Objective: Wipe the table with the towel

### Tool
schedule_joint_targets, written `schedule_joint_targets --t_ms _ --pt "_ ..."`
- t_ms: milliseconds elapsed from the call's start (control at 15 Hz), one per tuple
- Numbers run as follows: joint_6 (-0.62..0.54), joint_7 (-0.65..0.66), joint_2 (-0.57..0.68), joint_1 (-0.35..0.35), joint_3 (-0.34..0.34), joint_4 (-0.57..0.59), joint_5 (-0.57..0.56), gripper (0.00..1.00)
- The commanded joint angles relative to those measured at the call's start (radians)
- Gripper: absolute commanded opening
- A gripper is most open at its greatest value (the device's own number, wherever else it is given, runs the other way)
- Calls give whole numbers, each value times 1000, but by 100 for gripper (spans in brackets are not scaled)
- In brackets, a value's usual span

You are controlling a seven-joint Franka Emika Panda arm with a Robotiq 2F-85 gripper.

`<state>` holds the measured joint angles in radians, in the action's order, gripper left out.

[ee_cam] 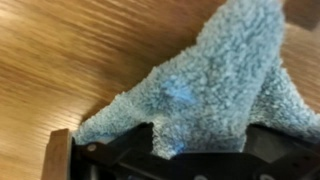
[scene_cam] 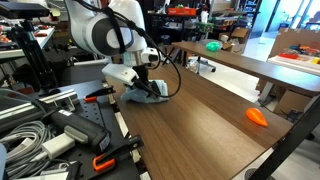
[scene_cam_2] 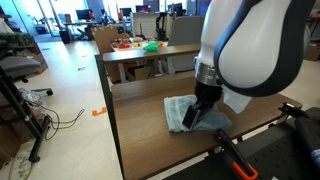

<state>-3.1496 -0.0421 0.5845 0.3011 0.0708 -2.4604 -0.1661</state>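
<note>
Centre-right in an exterior view, the open fingers [scene_cam_2: 200, 113] rest on the towel [scene_cam_2: 177, 106]. Wiping will go best with it pressed flat on the desk [scene_cam_2: 140, 125] in broad sweeps.

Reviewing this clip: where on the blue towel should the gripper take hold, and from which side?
Probably the raised, bunched fold of the towel, taken from straight above. The rest of it lies flat against the table, leaving nothing there to pinch.
</note>
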Motion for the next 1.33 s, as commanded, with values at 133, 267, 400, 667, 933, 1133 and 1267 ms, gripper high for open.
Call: schedule_joint_targets --t_ms 133,267,400,667,933,1133,1267 --pt "-108 39 97 256 95 -73 15 100" --pt "-91 -4 -6 206 89 -66 23 100" --pt "-130 -14 -1 282 136 -86 44 100" --pt "-114 -15 -7 263 132 -79 50 100" --pt "-44 -11 10 104 -16 -35 42 100" --pt "-1 -28 24 22 -116 -16 32 100" --pt "12 -45 34 -2 -160 -12 26 100"
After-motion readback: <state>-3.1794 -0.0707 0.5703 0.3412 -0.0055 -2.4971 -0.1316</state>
